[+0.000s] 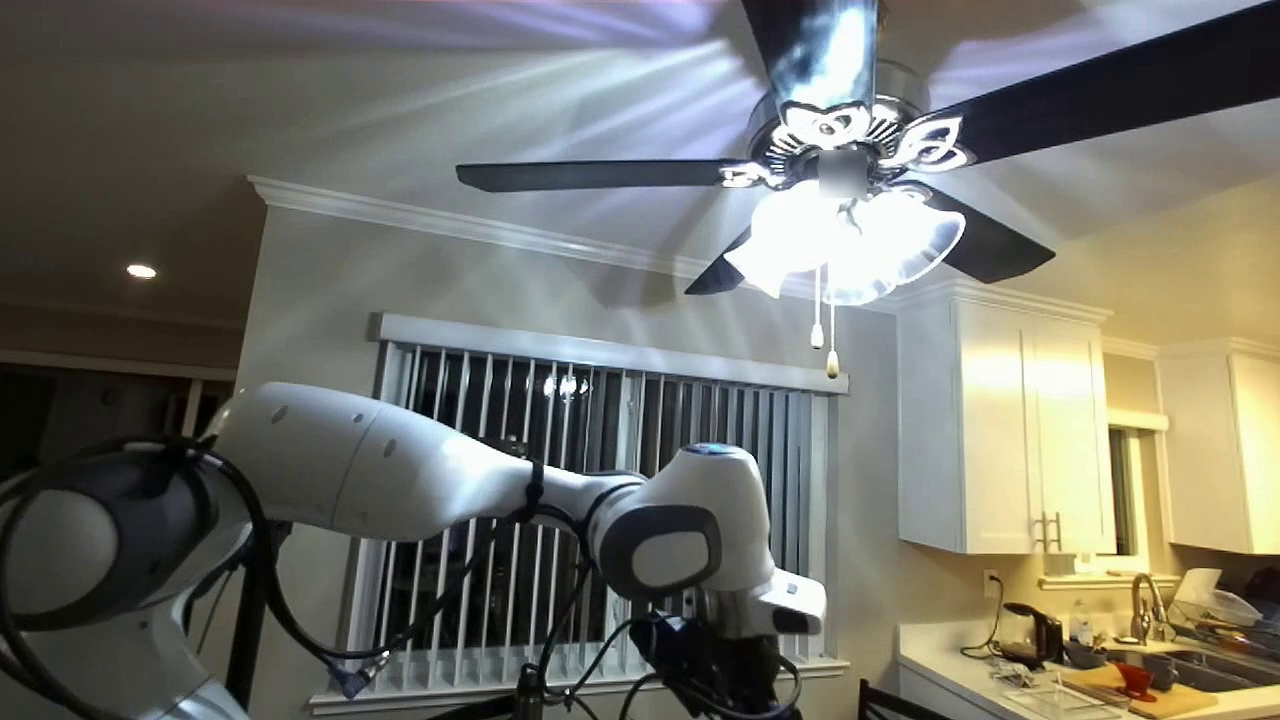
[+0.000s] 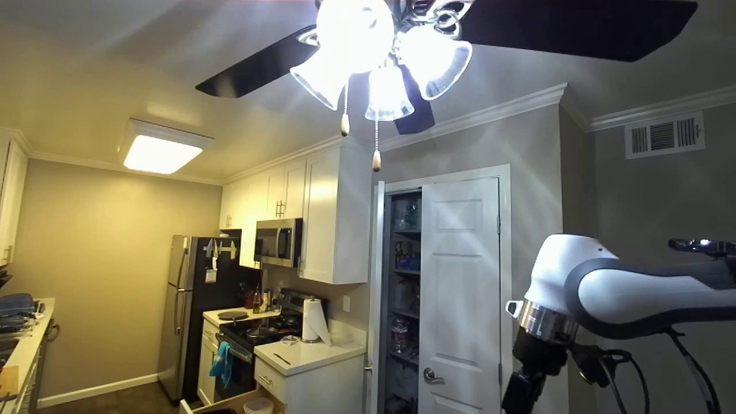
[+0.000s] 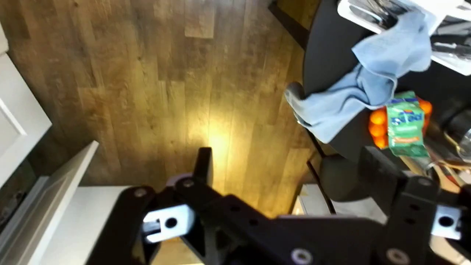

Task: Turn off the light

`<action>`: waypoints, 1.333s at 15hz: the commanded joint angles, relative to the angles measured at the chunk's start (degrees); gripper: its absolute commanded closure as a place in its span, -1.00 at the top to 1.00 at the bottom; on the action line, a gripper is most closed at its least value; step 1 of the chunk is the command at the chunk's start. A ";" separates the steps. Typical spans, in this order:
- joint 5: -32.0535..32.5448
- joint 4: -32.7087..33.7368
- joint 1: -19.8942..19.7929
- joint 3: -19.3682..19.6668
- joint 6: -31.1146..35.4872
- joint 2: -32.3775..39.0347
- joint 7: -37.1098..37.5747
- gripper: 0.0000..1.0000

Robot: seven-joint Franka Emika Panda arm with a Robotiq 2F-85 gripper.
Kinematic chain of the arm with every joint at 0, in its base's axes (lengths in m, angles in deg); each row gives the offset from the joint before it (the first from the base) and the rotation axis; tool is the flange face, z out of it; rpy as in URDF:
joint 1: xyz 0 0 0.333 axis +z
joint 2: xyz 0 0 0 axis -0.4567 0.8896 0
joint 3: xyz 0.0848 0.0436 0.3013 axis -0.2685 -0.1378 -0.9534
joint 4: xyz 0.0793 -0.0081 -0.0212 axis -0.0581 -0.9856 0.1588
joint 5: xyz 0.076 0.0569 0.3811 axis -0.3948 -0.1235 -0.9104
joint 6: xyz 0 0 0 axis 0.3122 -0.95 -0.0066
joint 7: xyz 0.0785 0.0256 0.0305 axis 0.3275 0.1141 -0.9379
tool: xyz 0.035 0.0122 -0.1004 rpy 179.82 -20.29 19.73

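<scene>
The light (image 1: 850, 245) glows bright white under the dark fan hub in both exterior views. Its frosted bell-shaped shades (image 2: 389, 95) are lit. Two pull chains hang from it, a shorter one (image 1: 818, 336) and a longer one (image 1: 832, 362), each with a small pale knob. Both chains (image 2: 345, 124) (image 2: 376, 161) hang straight and untouched. My gripper (image 3: 289, 160) is open, with nothing between its fingers in the wrist view. It points down toward the floor, well below the light and chains. In an exterior view the gripper (image 2: 520, 394) is at the bottom edge, far from the chains.
Long dark fan blades (image 1: 600, 175) spread around the light. A round dark table (image 3: 327, 48) holds a blue cloth (image 3: 375, 81), a green packet (image 3: 406, 125) and oranges (image 3: 378, 129). Pantry doors (image 2: 460, 287), window blinds (image 1: 590, 500) and white cabinets (image 1: 1000, 430) stand around.
</scene>
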 commanded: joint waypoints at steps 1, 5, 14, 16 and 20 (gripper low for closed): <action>-5.05 -0.71 3.52 -3.46 7.48 -4.86 4.09 1.00; -5.57 -0.50 6.48 -8.55 21.11 -6.20 6.82 1.00; -3.32 -0.48 7.74 -9.74 27.55 -5.69 6.87 1.00; -3.31 -0.48 7.74 -9.74 27.56 -5.68 6.87 1.00; -3.47 4.46 8.76 -11.52 37.97 -2.98 6.82 1.00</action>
